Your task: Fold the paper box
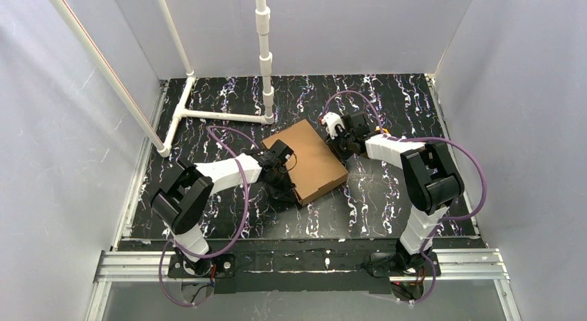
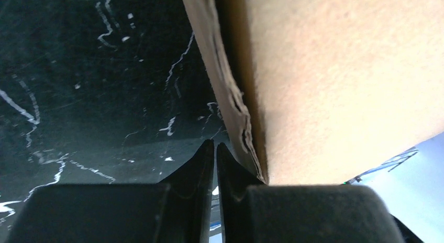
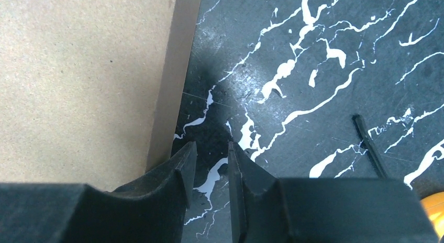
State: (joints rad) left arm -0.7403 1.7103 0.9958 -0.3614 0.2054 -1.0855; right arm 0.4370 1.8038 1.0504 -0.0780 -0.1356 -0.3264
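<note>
The paper box [image 1: 305,158] lies in the middle of the table as a closed brown cardboard slab, turned at an angle. My left gripper [image 1: 282,180] is low at its left side. In the left wrist view its jaws [image 2: 215,145] are shut with nothing between them, and the box's ragged corrugated side edge [image 2: 230,96] rises just to their right. My right gripper [image 1: 344,145] is at the box's right side. Its jaws [image 3: 211,146] stand a little open over bare table, empty, with the left finger beside the box's side wall [image 3: 173,80].
A white pipe frame [image 1: 221,115] stands at the back left of the black marbled table [image 1: 387,99]. Pale walls close in on three sides. A bit of something orange [image 3: 432,211] and a thin black strip [image 3: 369,143] show by the right gripper.
</note>
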